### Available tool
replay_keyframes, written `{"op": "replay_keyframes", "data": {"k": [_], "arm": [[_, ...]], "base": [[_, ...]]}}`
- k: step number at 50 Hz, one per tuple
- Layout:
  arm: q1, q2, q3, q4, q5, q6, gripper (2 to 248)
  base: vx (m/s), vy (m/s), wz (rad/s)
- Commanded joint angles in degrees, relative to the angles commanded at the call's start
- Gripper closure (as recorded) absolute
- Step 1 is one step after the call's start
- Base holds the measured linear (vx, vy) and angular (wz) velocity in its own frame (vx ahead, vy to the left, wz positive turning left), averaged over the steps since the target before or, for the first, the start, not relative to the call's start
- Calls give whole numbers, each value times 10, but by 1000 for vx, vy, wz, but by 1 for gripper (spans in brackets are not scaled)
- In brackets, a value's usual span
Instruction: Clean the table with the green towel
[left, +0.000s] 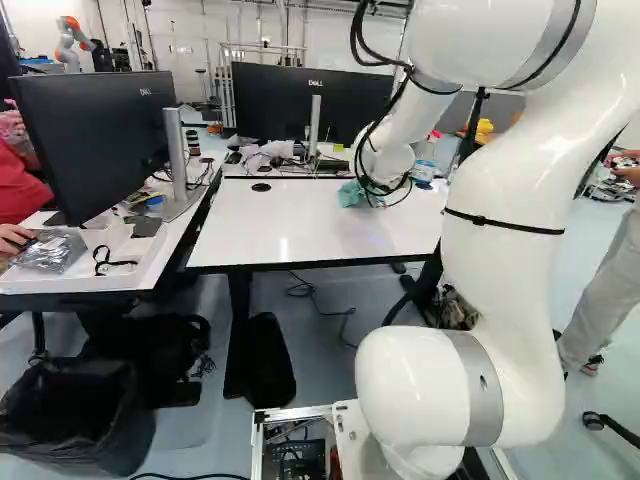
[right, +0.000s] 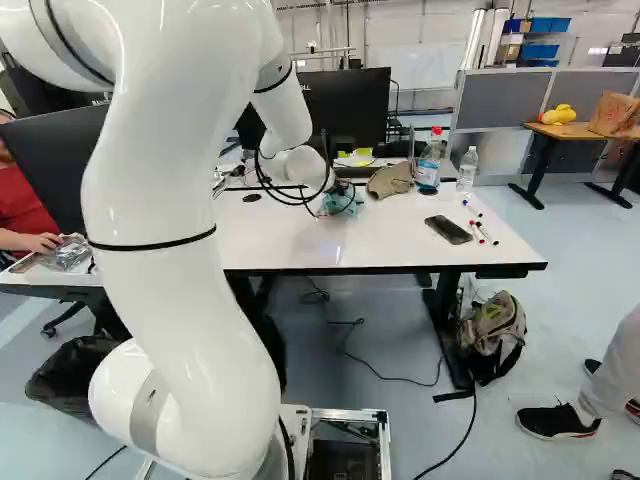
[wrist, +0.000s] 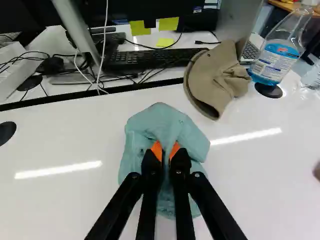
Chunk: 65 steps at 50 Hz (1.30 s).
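The green towel (wrist: 162, 117) lies bunched on the white table (wrist: 65, 130), directly at the fingertips of the claw (left: 373, 194); its crumpled folds spread ahead of the fingers, to both sides of them and beneath them. In the base views the towel sits toward the far edge of the table.

The white arm (left: 500, 220) rises from its lowest joint, bends over near the top of both base views, and descends forward, so that its wrist (right: 305, 168) hangs low over the far part of the table, with the claw reaching down to the cloth.

In the wrist view the claw (wrist: 166, 152) is nearly closed: the two orange pads (wrist: 156, 150) stand close together, angled toward one another, with a raised fold of the towel gripped between them. The remainder of the cloth spreads on the tabletop.

A tan cap (wrist: 212, 80) lies near the towel, at the far edge of the table. Beyond the cap stands a bottle of blue liquid (wrist: 274, 60). At the right of the right base view, a dark phone (right: 448, 230) and several markers (right: 482, 232) lie on the same table.
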Motion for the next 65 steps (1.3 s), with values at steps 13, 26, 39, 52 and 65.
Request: {"op": "replay_keyframes", "data": {"k": [13, 26, 39, 52, 65], "arm": [[-5, 32, 37, 0, 0, 0, 213], [-10, 66, 76, 0, 0, 0, 213], [-17, 100, 115, 0, 0, 0, 213], [-22, 121, 137, 0, 0, 0, 213], [-22, 121, 137, 0, 0, 0, 213]], "base": [[0, 0, 0], [0, 0, 0], [0, 0, 0], [0, 0, 0], [0, 0, 0]]}}
